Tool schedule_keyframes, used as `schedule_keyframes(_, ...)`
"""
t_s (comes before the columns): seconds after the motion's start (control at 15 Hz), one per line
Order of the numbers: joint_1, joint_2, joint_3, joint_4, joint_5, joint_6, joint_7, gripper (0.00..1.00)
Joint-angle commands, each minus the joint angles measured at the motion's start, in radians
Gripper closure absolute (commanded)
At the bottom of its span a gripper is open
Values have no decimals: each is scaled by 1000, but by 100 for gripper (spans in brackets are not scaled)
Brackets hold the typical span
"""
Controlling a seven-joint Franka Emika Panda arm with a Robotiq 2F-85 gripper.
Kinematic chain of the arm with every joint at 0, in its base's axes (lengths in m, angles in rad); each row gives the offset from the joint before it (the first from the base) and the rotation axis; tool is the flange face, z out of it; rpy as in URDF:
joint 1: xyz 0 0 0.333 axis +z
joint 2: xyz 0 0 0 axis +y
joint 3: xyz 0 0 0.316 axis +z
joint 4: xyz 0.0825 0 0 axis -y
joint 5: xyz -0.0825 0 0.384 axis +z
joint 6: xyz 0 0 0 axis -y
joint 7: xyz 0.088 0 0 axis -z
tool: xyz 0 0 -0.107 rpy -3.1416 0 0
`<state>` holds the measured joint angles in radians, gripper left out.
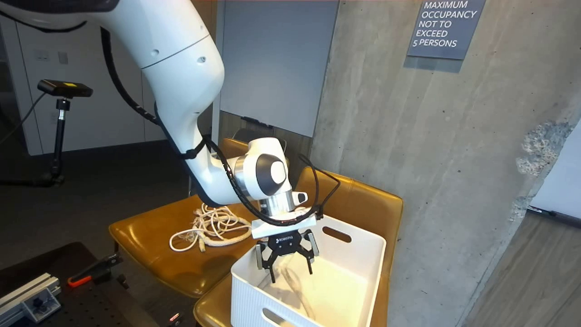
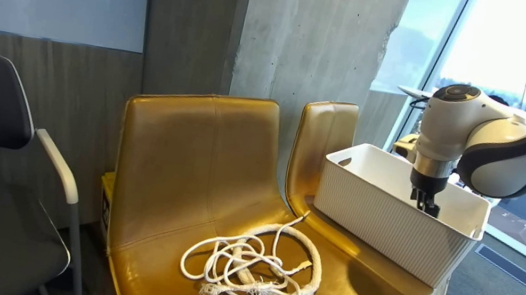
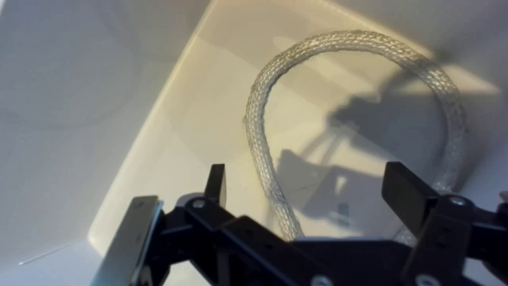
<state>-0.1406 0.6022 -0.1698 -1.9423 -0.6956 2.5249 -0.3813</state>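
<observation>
Rope (image 3: pixel 255 119), braided and pale, curves in an open loop on the floor of the white ribbed bin (image 2: pixel 380 219). Inside the bin, with its fingertips below the rim, the Robotiq gripper (image 1: pixel 292 275) points downward, its fingers spread wide and gripping nothing; in the wrist view one side of the loop shows between them. The bin stands on a tan leather chair (image 2: pixel 321 152). Near the bin, on a neighbouring chair (image 2: pixel 173 164), lies a tangle of white cord (image 2: pixel 315 275) with frayed ends.
</observation>
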Motion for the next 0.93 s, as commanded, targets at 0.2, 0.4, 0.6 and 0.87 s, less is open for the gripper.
schedule_keyframes(0.2,-49,151,8,135,36,2,-21,0)
schedule_keyframes(0.4,-90,231,28,242,102,-28,-74,0)
schedule_keyframes(0.6,-128,304,41,351,182,-62,-154,0)
schedule_keyframes(0.87,-164,391,54,499,266,-142,-254,26)
